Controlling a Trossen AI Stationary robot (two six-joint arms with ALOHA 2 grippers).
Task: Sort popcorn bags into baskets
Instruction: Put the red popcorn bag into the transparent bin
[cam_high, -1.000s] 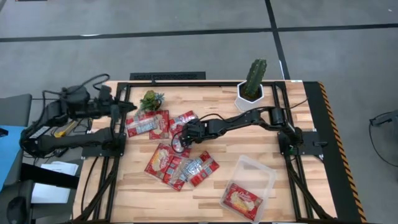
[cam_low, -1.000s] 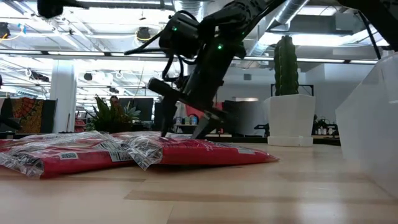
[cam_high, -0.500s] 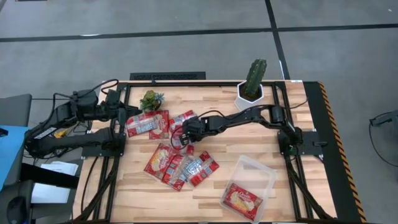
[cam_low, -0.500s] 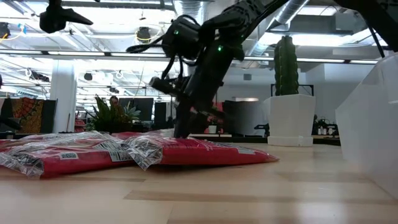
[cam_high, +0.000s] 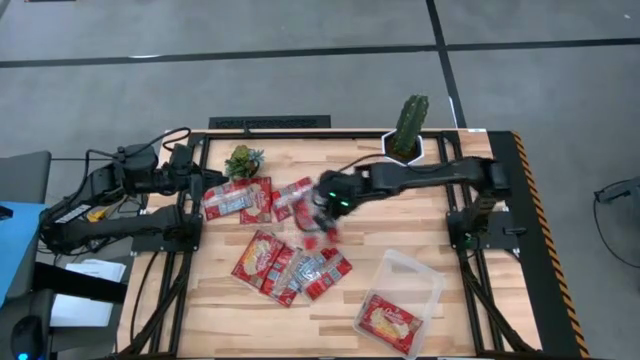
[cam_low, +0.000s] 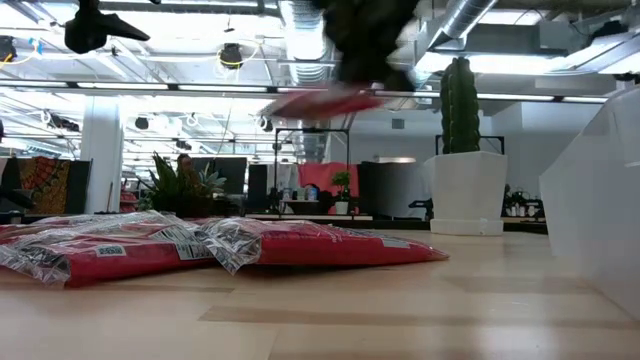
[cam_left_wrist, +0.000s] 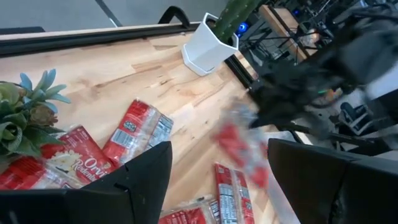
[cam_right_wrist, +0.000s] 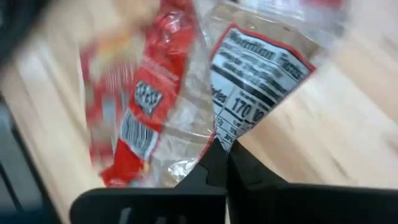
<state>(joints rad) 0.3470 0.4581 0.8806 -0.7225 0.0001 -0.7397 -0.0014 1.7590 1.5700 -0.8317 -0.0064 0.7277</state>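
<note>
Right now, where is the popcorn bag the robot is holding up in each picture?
High view: the held popcorn bag hangs under the right gripper, mid-table.
Low view: a red blur up high, left of the cactus pot.
Left wrist view: a red blur over the wood.
Right wrist view: fills the picture, pinched.
Shared landmark: the cactus pot.

From overhead we look straight down on the whole table; from tabletop height we look level across it into the room. Both views share the cactus pot; the left wrist camera looks slantwise across the table, the right one mostly down.
</note>
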